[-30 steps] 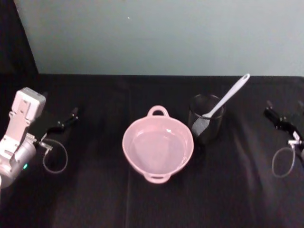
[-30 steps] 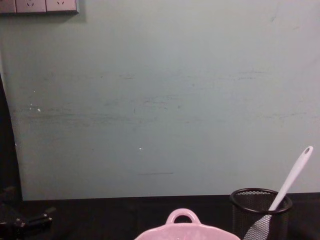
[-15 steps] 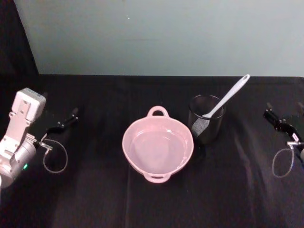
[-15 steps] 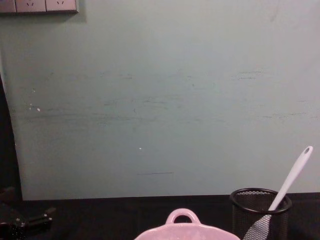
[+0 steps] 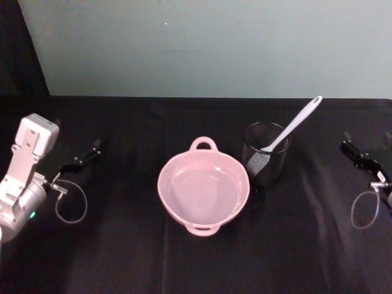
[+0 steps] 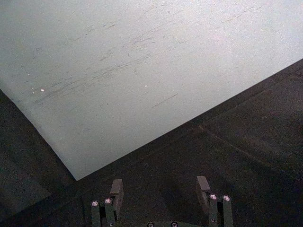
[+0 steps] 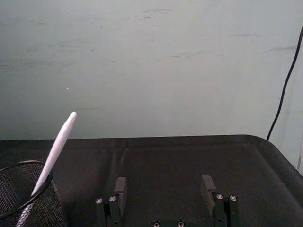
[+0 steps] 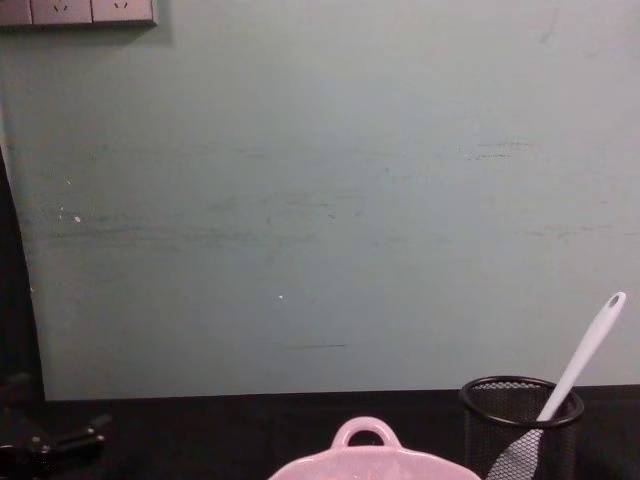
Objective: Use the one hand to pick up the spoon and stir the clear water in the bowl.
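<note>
The pale pink bowl (image 5: 203, 187) sits at the table's middle, with clear water in it and a loop handle on its far rim. The white spoon (image 5: 294, 125) leans in a black wire-mesh cup (image 5: 266, 154) just right of the bowl, its handle end pointing up and to the right. My left gripper (image 5: 82, 145) rests far left of the bowl; the left wrist view shows this gripper (image 6: 160, 189) open and holding nothing. My right gripper (image 5: 364, 146) rests at the far right, right of the cup. In its wrist view the right gripper (image 7: 164, 186) is open, with the spoon (image 7: 56, 147) off to the left.
A black cloth (image 5: 122, 257) covers the table, and a pale green wall (image 5: 202, 43) rises behind it. A cable loop hangs from each wrist. The chest view shows the bowl's handle (image 8: 365, 434), the mesh cup (image 8: 512, 420) and the spoon (image 8: 588, 350).
</note>
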You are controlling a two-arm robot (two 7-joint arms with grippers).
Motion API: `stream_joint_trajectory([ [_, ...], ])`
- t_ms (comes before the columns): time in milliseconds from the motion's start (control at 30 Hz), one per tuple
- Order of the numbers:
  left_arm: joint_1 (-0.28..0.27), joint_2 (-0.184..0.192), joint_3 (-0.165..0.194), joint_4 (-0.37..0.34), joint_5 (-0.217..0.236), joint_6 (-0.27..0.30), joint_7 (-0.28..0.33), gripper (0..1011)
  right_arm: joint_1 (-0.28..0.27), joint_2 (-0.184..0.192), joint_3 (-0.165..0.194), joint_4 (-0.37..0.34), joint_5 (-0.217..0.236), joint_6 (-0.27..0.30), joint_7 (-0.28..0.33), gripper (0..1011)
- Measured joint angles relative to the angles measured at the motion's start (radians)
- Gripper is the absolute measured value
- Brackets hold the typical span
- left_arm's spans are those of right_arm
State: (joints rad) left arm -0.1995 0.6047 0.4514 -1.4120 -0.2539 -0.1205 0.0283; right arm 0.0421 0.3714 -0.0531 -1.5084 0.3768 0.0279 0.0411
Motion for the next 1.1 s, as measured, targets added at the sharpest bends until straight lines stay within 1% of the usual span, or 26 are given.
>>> stream_joint_trajectory([
  [1100, 0.0, 0.0, 0.0, 0.0, 0.0, 0.0, 0.0, 1011, -0.001, 0.0, 0.001, -0.002, 0.002, 0.001, 0.0, 1003],
])
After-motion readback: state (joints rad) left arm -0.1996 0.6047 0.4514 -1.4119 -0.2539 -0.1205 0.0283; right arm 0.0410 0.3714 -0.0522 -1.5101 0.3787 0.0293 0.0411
